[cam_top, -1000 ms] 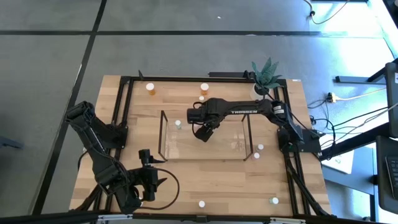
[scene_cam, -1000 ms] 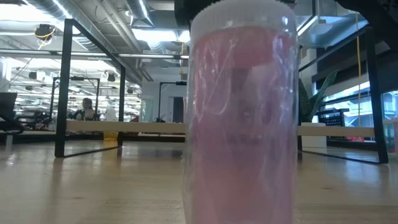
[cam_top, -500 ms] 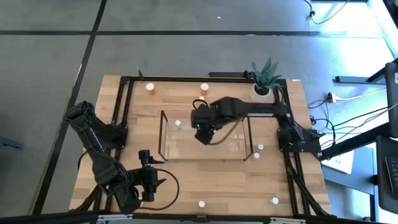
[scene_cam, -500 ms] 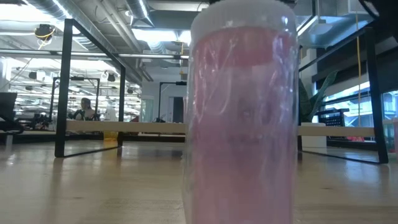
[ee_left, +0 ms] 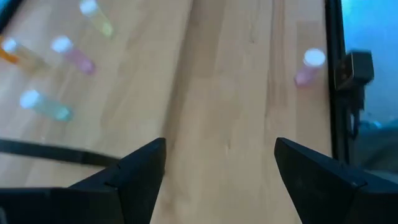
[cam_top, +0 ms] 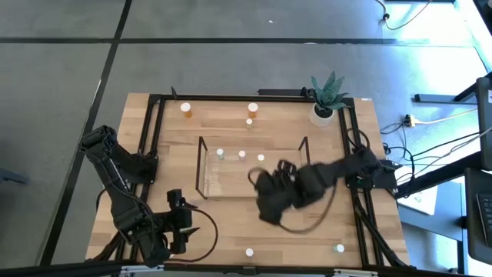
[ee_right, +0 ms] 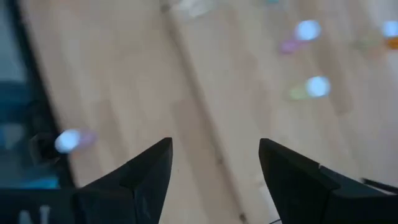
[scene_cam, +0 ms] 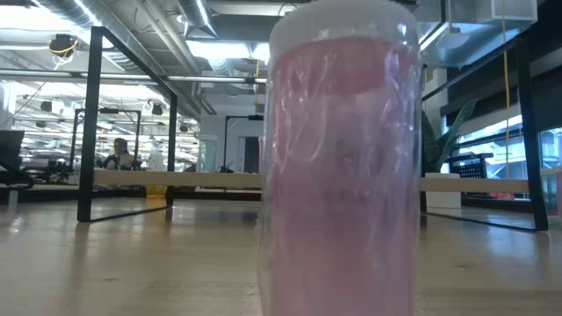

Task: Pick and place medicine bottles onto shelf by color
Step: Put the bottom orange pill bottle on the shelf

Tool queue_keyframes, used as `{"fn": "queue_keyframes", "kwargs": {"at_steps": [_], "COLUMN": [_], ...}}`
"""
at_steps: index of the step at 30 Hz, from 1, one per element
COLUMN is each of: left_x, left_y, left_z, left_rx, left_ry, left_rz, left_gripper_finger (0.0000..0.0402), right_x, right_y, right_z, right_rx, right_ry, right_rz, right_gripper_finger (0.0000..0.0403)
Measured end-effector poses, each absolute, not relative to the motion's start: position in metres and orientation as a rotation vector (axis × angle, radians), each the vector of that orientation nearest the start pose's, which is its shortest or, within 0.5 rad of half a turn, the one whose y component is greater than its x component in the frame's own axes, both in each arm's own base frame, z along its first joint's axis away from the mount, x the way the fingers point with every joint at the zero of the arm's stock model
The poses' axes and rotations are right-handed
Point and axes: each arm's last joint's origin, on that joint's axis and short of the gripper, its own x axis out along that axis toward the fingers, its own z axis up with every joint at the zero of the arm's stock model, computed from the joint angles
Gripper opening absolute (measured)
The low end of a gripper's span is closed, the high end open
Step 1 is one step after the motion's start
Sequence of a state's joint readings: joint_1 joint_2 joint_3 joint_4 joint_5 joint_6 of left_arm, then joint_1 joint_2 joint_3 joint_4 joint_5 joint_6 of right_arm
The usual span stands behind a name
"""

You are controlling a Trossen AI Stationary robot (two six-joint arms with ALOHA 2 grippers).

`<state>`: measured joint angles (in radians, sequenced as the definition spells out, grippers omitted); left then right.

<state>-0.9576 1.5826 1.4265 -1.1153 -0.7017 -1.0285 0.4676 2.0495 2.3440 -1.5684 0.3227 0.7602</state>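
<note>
Back from over the clear acrylic shelf (cam_top: 254,169) swung the right gripper (cam_top: 267,201), fingers spread and empty above bare wood near its front edge. Small white-capped cylindrical bottles (cam_top: 241,155) stood inside the shelf and scattered around it. Left gripper (cam_top: 173,231) waited at the table's near-left corner, fingers spread.

Left gripper (ee_left: 221,168) fingers (ee_left: 134,180) spread apart, nothing between them, above the wooden desk (ee_left: 230,93). Four small bottles (ee_left: 71,55) lie grouped far off; one pinkish bottle (ee_left: 309,66) stands by the black rail (ee_left: 336,81).
</note>
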Motion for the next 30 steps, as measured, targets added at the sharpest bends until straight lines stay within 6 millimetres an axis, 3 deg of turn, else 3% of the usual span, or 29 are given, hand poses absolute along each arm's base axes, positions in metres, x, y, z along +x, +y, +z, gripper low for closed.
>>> {"fn": "queue_keyframes", "kwargs": {"at_steps": [8,13,19,24,30], "left_x": [0.177,0.166,0.149,0.135,0.135], "left_y": [-0.245,-0.253,-0.265,-0.284,-0.298], "left_z": [0.299,0.299,0.296,0.281,0.262], "left_rx": [-0.100,-0.094,-0.121,0.041,0.077], "left_ry": [1.034,1.060,1.104,1.155,1.172], "left_rz": [0.082,0.030,-0.014,-0.122,-0.113], "left_gripper_finger": [0.0293,0.0293,0.0293,0.0293,0.0293], "right_x": [0.328,0.322,0.322,0.324,0.324], "right_y": [0.210,0.226,0.233,0.234,0.234], "right_z": [0.376,0.377,0.379,0.379,0.379], "right_rx": [0.141,0.115,0.093,0.072,0.069], "right_ry": [1.078,1.049,1.013,1.006,1.006], "right_rz": [-0.249,-0.184,-0.127,-0.109,-0.107], "right_gripper_finger": [0.0241,0.0241,0.0241,0.0241,0.0241]}}
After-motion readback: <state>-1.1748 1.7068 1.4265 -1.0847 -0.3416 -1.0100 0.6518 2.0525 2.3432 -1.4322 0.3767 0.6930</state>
